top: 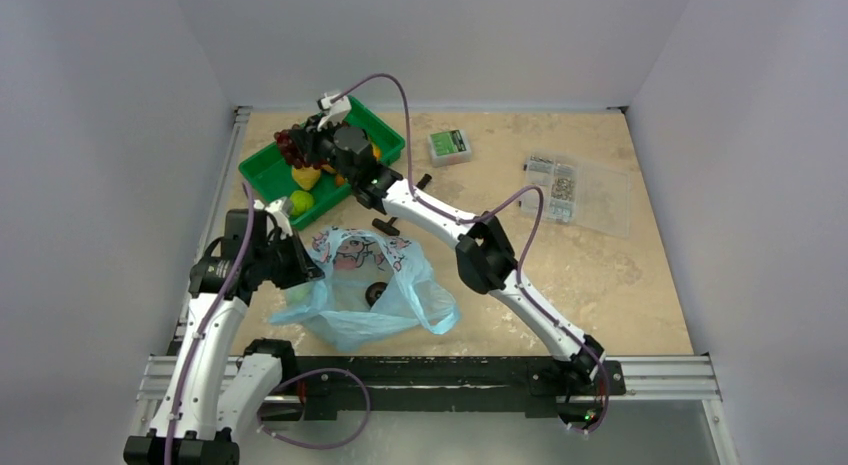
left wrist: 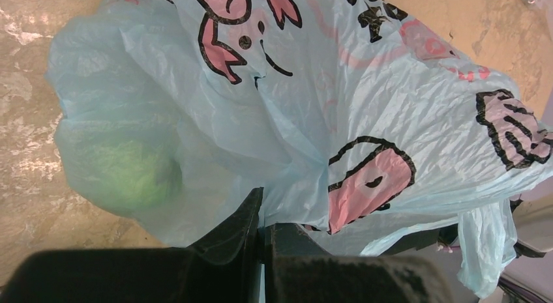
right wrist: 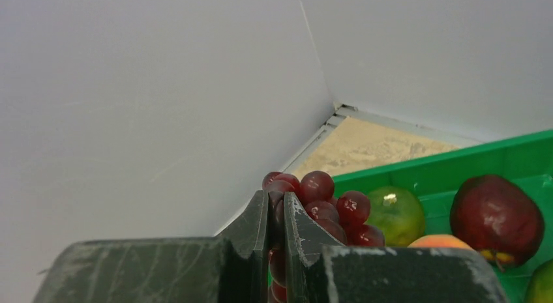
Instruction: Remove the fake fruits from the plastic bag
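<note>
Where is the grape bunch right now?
Top view, far left: the grape bunch is held in the right pincer at the green tray's left end.

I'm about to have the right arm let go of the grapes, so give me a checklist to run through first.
1. Right gripper shut on the grape bunch: ok.
2. Grape bunch fully above the green tray: cannot tell, it hangs near the rim.
3. Left gripper shut on the plastic bag: ok.
4. Plastic bag mouth open in the top view: ok.
5. Plastic bag emptied: not ok, a green round fruit shows through its wall.
</note>
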